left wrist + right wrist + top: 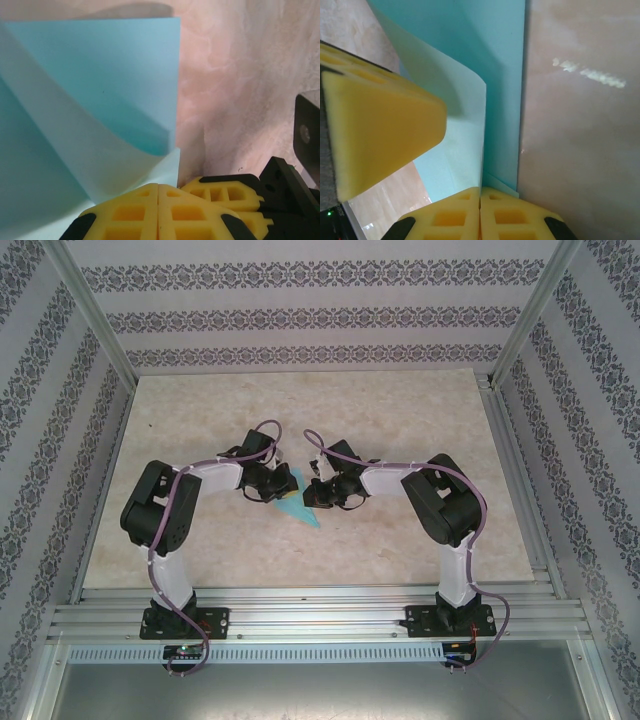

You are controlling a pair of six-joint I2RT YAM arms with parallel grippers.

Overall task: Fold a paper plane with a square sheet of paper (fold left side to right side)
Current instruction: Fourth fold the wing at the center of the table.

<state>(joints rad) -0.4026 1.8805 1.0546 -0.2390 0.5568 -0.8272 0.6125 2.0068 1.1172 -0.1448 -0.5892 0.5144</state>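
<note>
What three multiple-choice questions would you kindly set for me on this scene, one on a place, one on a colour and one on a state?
1. Where is the thin light-blue square sheet of paper on the marbled beige table?
A. At the far-left corner
B. Mid-table, between the left pincer and the right pincer
C. Hanging off the right edge

2. What colour are the pincers' foam fingertips?
A. Yellow
B. Red
C. White

3. How does the sheet lie?
A. Wholly flat
B. Crumpled into a ball
C. Partly lifted, one flap curling over

Answers:
1 B: the top view shows the blue paper between the two arms' ends.
2 A: both wrist views show yellow pads.
3 C: the left wrist view shows a curved flap raised above the flat part.
</note>
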